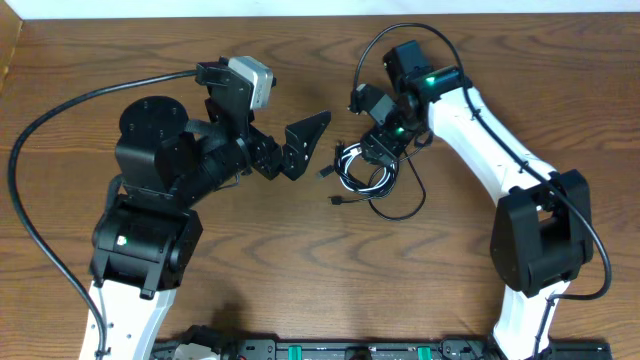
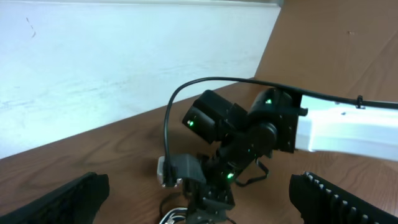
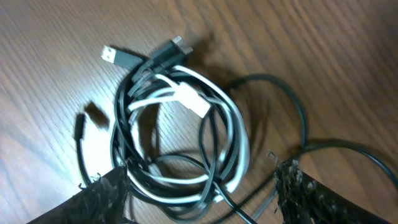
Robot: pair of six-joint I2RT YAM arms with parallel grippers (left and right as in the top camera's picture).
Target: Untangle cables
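The right tool (image 3: 199, 168) is standing partly open astride the coiled black and white cables (image 3: 189, 99) on the surface (image 1: 300, 250), while the left tool (image 1: 303, 147) is gaping empty to their left.

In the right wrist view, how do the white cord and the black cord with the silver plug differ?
The thin white cord has a white plug lying across the coil's middle; the thin black cord has a silver plug poking out beyond the coil. Both wind together in one tangle on the wooden table.
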